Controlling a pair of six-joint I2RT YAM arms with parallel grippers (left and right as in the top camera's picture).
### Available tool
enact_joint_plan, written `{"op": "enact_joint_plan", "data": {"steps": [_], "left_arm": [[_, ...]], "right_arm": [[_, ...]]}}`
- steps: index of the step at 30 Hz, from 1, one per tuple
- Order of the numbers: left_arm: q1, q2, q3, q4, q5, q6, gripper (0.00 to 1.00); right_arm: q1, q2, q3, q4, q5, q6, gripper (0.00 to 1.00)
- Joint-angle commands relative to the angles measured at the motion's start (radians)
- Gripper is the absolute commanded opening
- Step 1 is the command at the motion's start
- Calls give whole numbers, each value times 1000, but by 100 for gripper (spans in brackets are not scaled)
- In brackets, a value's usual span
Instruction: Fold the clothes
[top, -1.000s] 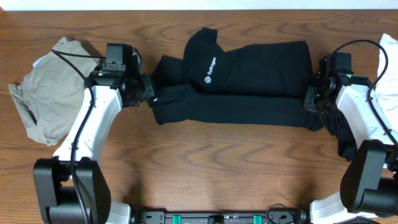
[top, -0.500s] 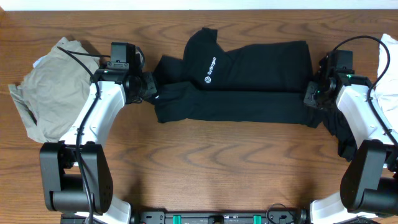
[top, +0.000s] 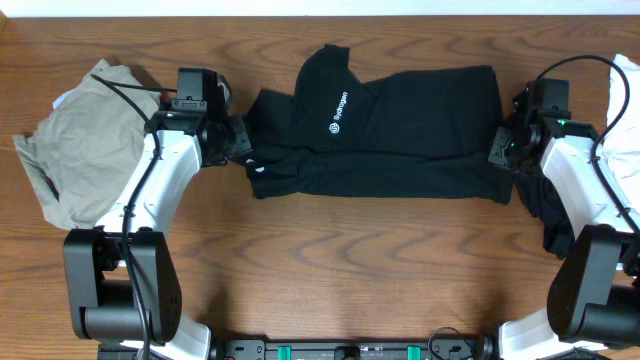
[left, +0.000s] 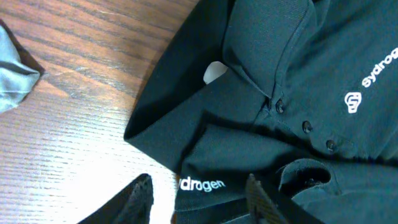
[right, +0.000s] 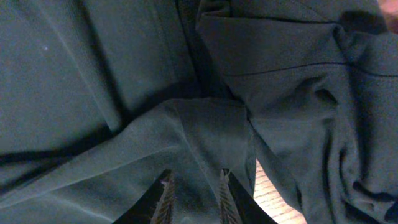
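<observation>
A black garment (top: 420, 120) with a white logo (top: 338, 110) lies folded lengthwise across the table's middle. It is a collared, buttoned shirt in the left wrist view (left: 249, 50). My left gripper (top: 243, 145) is at its left end. Its fingers (left: 199, 196) are wide apart, with the garment's printed edge lying between them. My right gripper (top: 500, 155) is at the garment's right end. Its fingers (right: 194, 193) are slightly open above the black cloth (right: 93, 74). A khaki-grey garment (top: 70, 160) lies crumpled at the far left.
More black fabric (top: 545, 215) lies heaped under my right arm at the right edge. A white cloth (top: 625, 110) lies at the far right. A white edge peeks from under the khaki garment. Bare wood table (top: 350, 270) lies in front.
My left gripper has opened. The garment's near strip has been drawn back and looks narrower. My right gripper has shifted slightly backwards with the cloth.
</observation>
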Motion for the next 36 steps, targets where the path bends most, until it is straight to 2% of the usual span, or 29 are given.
{"op": "enact_joint_plan", "data": {"steps": [1,10,12,14,21,33,36], "left_arm": [[7,2,16,-3,-11,1,51],[7,2,15,-102,5,2,50],[5,2,7,-110,51,2,43],[-3,2,-6,-108,88,2,41],[-75,6,-24,-98,85,47,37],[-111,7,-26,-108,-82,39,38],[-111,13,-28,-116,-171,40,38]], "right_arm": [[-3,1,2,1,0,4,24],[-2,1,2,-23,-5,3,24],[-2,1,1,-36,-8,3,24],[0,2,0,-45,-14,0,23],[4,2,0,-66,-17,-3,23],[4,1,0,-80,-18,-7,23],[4,2,0,-80,-18,-6,23]]}}
